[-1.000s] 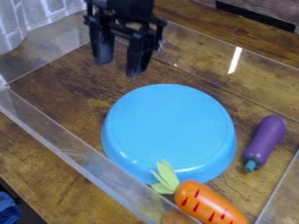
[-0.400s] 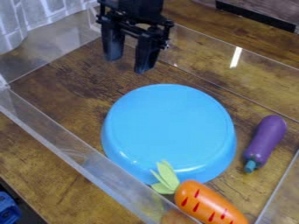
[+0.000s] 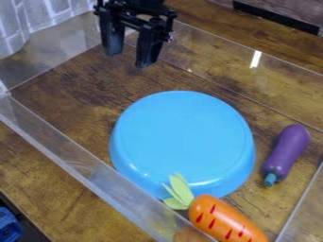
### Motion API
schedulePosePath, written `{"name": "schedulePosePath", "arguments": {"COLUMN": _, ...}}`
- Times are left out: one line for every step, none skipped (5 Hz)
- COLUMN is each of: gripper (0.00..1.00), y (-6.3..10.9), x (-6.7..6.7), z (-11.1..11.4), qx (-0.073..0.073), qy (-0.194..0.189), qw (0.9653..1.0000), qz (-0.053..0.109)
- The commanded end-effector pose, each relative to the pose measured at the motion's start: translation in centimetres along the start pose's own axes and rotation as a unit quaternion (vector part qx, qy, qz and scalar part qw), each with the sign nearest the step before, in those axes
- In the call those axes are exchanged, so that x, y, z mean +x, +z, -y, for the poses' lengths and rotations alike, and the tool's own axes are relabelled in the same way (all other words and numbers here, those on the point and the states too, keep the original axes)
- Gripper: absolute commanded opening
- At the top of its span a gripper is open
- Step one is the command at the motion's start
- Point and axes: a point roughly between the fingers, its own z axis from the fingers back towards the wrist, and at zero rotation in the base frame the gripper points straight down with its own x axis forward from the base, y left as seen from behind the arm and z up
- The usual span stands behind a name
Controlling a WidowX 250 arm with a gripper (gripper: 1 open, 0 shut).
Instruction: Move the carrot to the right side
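Observation:
The carrot (image 3: 221, 218) lies at the bottom of the view, orange with dark grooves, its light green leaves pointing up-left toward the blue bowl (image 3: 183, 140). My gripper (image 3: 131, 44) hangs at the top left, well behind the bowl and far from the carrot. Its black fingers (image 3: 149, 45) point down, stand apart and hold nothing.
A purple eggplant toy (image 3: 286, 152) lies right of the bowl. Everything sits on a wooden surface inside a clear plastic tray, whose walls (image 3: 57, 142) run along the left, front and back. A blue object (image 3: 7, 227) shows at the lower left, outside the tray.
The gripper shifted slightly right and toward the bowl, then back up and left. Carrot, bowl and eggplant have not moved.

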Motion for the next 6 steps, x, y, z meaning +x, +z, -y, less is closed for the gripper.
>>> {"name": "schedulePosePath", "arguments": {"gripper": 1.0, "y": 1.6, "x": 0.6, "z": 0.0, "qx": 0.0, "qy": -0.004, "qw": 0.9995, "qz": 0.031}}
{"name": "schedulePosePath", "arguments": {"gripper": 1.0, "y": 1.1, "x": 0.6, "z": 0.4, "qx": -0.004, "qy": -0.015, "qw": 0.9996, "qz": 0.024}}
{"name": "schedulePosePath", "arguments": {"gripper": 1.0, "y": 0.7, "x": 0.6, "z": 0.8, "qx": -0.009, "qy": -0.022, "qw": 0.9996, "qz": 0.017}}
{"name": "schedulePosePath", "arguments": {"gripper": 1.0, "y": 0.3, "x": 0.6, "z": 1.2, "qx": -0.013, "qy": -0.03, "qw": 0.9994, "qz": 0.011}}
{"name": "schedulePosePath", "arguments": {"gripper": 1.0, "y": 0.0, "x": 0.5, "z": 1.5, "qx": -0.017, "qy": -0.035, "qw": 0.9992, "qz": 0.007}}
{"name": "schedulePosePath", "arguments": {"gripper": 1.0, "y": 0.0, "x": 0.3, "z": 1.8, "qx": -0.02, "qy": -0.041, "qw": 0.9989, "qz": 0.006}}
